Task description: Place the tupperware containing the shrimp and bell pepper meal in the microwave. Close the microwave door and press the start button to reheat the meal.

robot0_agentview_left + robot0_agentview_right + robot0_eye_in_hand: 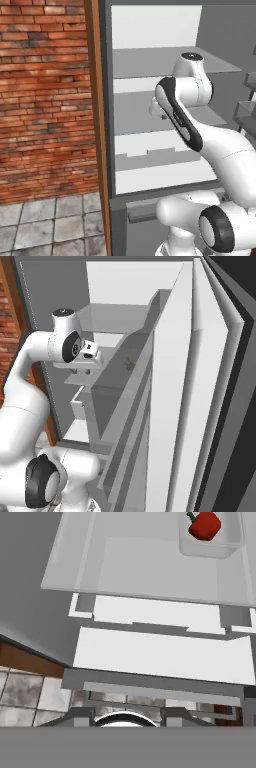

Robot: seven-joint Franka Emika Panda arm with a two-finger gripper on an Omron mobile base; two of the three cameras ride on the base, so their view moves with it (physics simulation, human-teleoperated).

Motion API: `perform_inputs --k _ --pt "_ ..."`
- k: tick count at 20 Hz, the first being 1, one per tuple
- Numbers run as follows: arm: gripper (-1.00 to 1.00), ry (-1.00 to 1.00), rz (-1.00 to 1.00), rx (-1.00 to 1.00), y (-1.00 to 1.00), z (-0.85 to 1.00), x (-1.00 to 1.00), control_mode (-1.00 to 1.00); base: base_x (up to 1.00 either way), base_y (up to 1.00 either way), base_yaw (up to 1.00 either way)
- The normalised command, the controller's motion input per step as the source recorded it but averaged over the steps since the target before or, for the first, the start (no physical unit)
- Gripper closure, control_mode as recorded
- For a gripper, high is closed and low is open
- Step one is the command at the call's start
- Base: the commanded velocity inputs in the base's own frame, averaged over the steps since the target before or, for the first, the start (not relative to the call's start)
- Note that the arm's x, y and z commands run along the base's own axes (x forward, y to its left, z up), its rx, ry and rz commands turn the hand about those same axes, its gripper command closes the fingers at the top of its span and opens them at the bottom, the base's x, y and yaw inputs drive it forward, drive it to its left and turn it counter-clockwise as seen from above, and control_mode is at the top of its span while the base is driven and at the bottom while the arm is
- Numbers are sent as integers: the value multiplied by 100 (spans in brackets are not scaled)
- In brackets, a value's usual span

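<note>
- Fridge (150,30) stood open before the base, pale shelves stepping down inside; its door (200,406) swung out on the arm's right, racks seen edge-on in the right base view.
- Brick wall (45,100) and a wood panel edge (95,100) bounded the fridge on the left; grey floor tiles (40,225) below.
- Arm (185,120) reached up and into the fridge at mid-shelf height, wrist turned inward over a shelf.
- Shelf (150,567) in the hand view ran broad and pale, with lower shelves stepped beneath it.
- Tupperware (210,548) sat at the far right corner of that shelf, well apart from the hand, partly cut off by the frame's top edge.
- Red pepper (204,525) with green stem lay inside the tupperware (shrimp not made out from here).
- Gripper (80,372): hung below the wrist in the right base view, too small to read the jaws; could not tell how wide it stood. Nothing showed in its grasp.
- Judged step: the very start, reaching into the fridge to fetch the meal; tupperware untouched, microwave work all yet to come.
- Next move, by my reckoning, called for swinging the hand across toward the tray's corner, lining the fingers over one raised rim, and closing on it level so the pepper does not roll out.
</note>
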Motion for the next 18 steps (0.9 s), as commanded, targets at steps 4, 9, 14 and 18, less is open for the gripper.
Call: perform_inputs --k 4,9,14,18 --pt "-100 -6 0 0 -3 -4 -21 -100 0 0 0" --pt "-100 -24 -9 0 -16 -32 -33 -100 0 0 0" --pt "-100 -33 -20 5 -44 -36 -7 -100 0 0 0" --pt "-100 -29 -22 13 -45 -4 9 -100 0 0 0"
